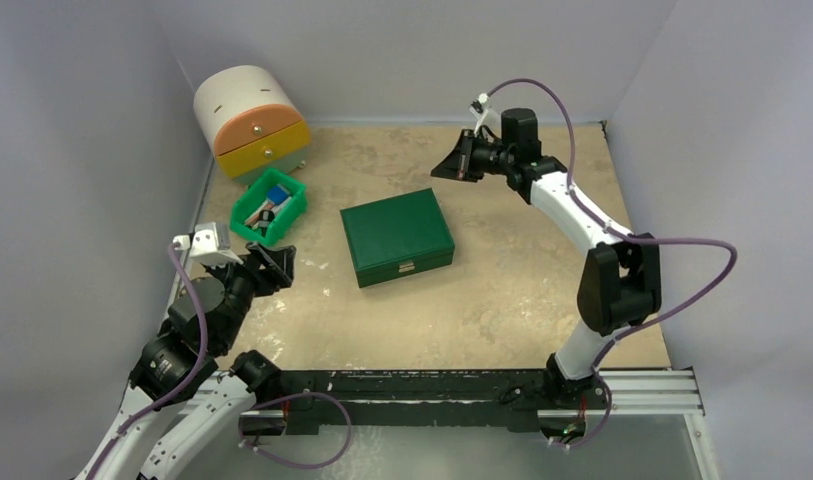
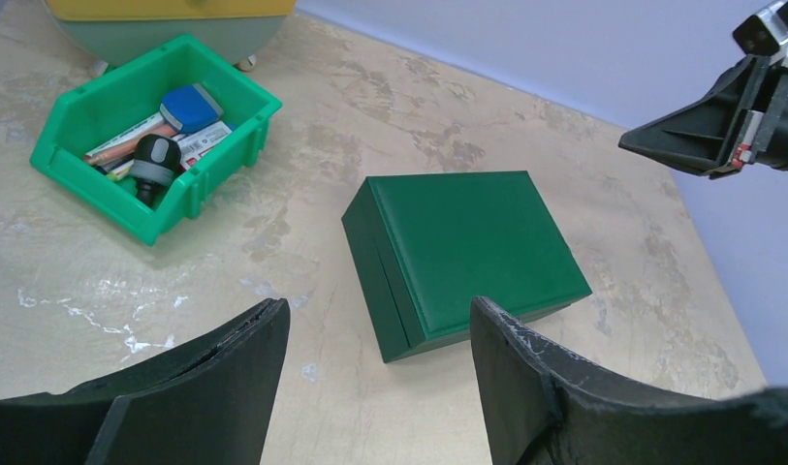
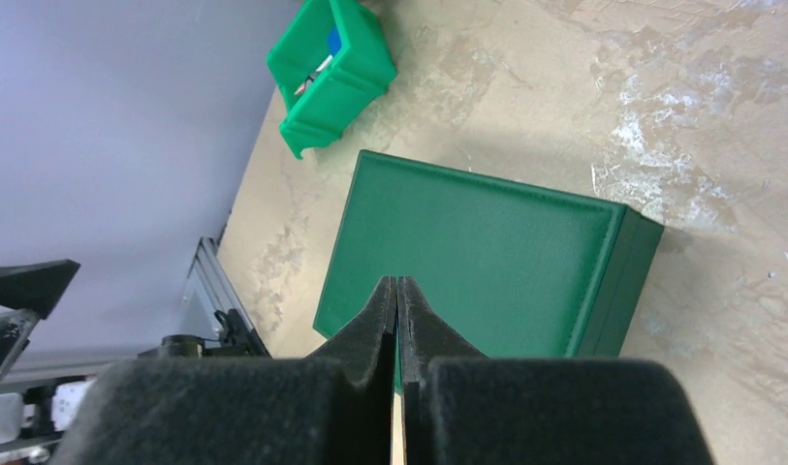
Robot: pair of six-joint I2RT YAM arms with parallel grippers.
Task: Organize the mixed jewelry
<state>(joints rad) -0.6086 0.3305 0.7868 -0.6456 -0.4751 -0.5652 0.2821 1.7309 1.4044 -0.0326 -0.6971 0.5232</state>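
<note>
Top external view: one closed green case [image 1: 397, 236]. Left gripper [image 1: 280, 262], jaws apart, hangs near-left of it; right gripper [image 1: 440, 170], closed tight, beyond it. The mixed jewelry cannot be made out.

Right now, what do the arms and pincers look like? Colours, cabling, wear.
The left arm and right arm both have black joint housings and white link shells. A purple cable loops loosely along each. The left pincer has broad black wedge fingers, scuffed pale along the edges; the right pincer has matching matte black tapering fingers. No lettering is legible.
</note>
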